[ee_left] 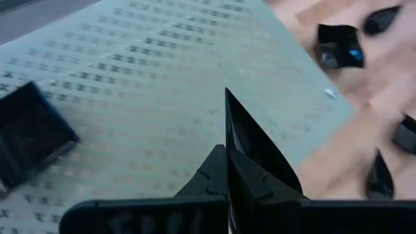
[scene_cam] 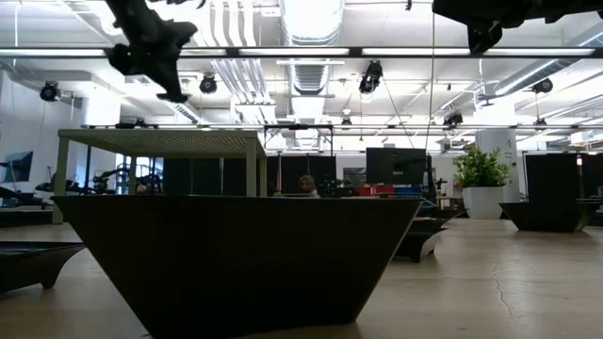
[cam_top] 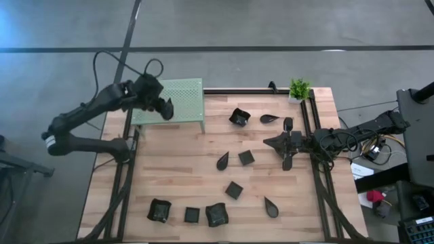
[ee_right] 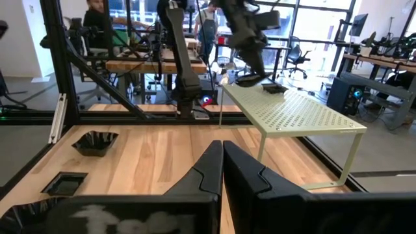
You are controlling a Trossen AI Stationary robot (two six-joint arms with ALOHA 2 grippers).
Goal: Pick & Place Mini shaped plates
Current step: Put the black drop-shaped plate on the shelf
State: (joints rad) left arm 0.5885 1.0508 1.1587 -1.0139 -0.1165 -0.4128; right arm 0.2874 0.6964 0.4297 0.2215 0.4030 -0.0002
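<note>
Plates (cam_top: 234, 190) lie scattered across the near and middle table, awaiting transfer, while the right gripper (cam_top: 285, 161) rests closed and empty among them, and farther off the left gripper (ee_left: 260, 153), clamped on a leaf-shaped plate, hovers over the stand (cam_top: 183, 95) beside a square plate (ee_left: 29, 133).

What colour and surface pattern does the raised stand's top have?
The stand is pale green, its top perforated with rows of small holes; the right wrist view shows this best.
</note>
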